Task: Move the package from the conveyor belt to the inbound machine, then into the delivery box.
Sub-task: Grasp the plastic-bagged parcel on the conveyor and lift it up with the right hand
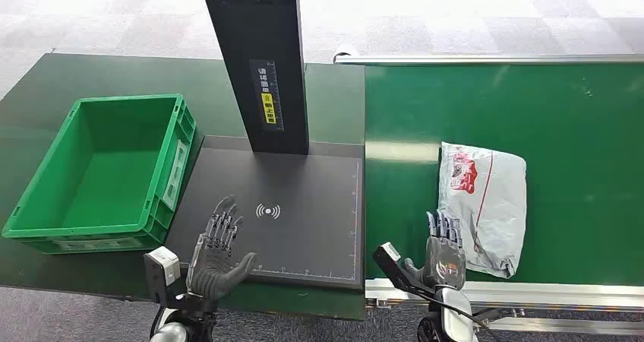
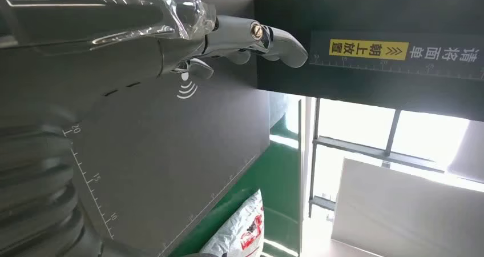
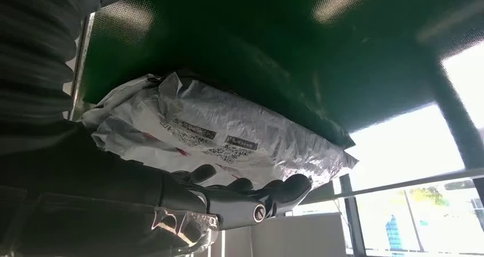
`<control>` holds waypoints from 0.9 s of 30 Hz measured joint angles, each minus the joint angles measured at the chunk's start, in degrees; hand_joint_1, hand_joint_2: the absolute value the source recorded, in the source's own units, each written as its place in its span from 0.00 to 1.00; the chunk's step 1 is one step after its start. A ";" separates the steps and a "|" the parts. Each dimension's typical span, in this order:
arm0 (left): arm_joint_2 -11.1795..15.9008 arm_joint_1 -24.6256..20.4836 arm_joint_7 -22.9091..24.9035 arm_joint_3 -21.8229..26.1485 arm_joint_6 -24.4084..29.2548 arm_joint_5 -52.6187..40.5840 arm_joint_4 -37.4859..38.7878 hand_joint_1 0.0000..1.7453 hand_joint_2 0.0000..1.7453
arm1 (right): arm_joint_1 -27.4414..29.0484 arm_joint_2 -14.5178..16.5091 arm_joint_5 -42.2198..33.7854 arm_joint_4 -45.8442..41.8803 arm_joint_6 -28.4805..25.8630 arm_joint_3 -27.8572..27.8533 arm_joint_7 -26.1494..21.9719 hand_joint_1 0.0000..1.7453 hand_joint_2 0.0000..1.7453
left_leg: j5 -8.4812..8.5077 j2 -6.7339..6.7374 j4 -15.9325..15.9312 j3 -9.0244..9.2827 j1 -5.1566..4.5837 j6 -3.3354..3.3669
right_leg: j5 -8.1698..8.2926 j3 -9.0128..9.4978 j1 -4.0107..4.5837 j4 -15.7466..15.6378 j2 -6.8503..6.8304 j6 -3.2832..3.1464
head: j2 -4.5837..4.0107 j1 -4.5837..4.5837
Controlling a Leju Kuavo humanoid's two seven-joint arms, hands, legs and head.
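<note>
A parcel-sorting station: green conveyor belt (image 1: pixel 562 114), black scanning platform (image 1: pixel 304 205), green plastic crate (image 1: pixel 45 213).

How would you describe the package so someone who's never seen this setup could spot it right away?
Find the green conveyor belt right of the black scanner platform. Near its front edge lies the package, a crinkled silver-white plastic mailer with red print, just beyond the right hand. It is the only thing on the belt.

Green conveyor belt (image 1: pixel 562 106) with white package (image 1: pixel 486 201); dark table (image 1: pixel 45 99) under green box (image 1: pixel 99 175).
</note>
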 joint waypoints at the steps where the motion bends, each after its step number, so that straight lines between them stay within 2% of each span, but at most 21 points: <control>1: 0.00 0.00 0.01 0.00 0.00 0.00 0.00 0.00 1.00 | -0.14 -0.05 0.10 0.27 -0.21 0.00 0.08 0.00 1.00 | 0.00 0.00 0.00 0.00 0.00 0.00 | 0.00 0.00 0.00 0.00 0.00 0.00 | 0.00 0.00; 11: 0.00 0.13 0.17 0.15 -0.01 0.00 0.00 0.00 1.00 | -0.72 -1.40 3.08 3.04 -2.19 -0.81 4.29 0.00 1.00 | 0.00 -0.04 0.00 0.02 0.00 0.00 | -0.01 0.00 0.00 0.00 -0.02 0.01 | 0.00 0.00; 21: 0.00 1.76 0.94 1.03 -0.12 -0.50 -1.57 0.00 1.00 | 0.84 -2.42 6.52 2.20 -3.29 -8.64 5.20 0.00 1.00 | -0.07 -0.10 0.00 0.33 -0.02 0.06 | -0.08 0.35 -0.03 -0.04 -0.07 0.10 | 0.00 0.00; 27: -0.03 2.16 1.10 1.50 -0.12 -0.50 -2.28 0.00 1.00 | 1.29 -2.38 7.60 1.46 -3.42 -10.71 6.24 0.00 1.00 | -0.08 -0.10 0.00 0.54 -0.02 0.06 | -0.08 0.54 -0.03 -0.04 -0.08 0.10 | 0.00 0.00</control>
